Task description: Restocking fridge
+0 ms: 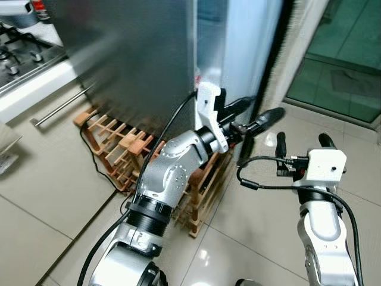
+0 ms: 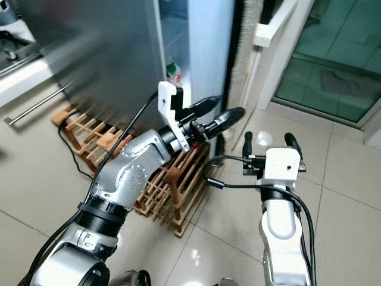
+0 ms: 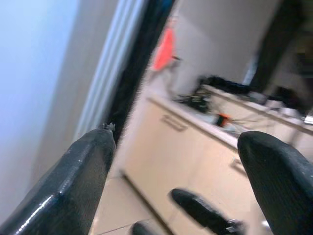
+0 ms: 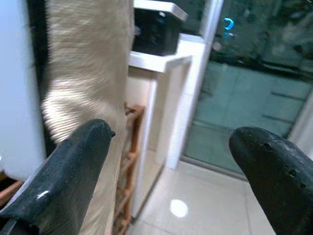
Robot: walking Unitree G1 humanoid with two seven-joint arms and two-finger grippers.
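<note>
The fridge [image 1: 137,59] is a tall grey steel box at the upper left, with a pale panel [image 1: 241,42] and a black strip along its right edge. My left gripper [image 1: 265,106] is raised beside that edge at about the height of the panel's foot, open, with nothing between its fingers. In the left wrist view the left gripper [image 3: 178,142] frames the black strip and a blurred counter beyond. My right gripper [image 1: 302,140] is held lower and further right over the tiled floor, open and empty. Something small with red and green [image 2: 172,70] shows at the fridge's edge; I cannot tell what it is.
A wooden wine rack [image 1: 119,143] stands on the floor against the fridge, right under my left arm, with a black cable [image 1: 95,158] beside it. A hob and white counter [image 1: 24,59] are at the far left. A glass door [image 1: 339,59] is at the right.
</note>
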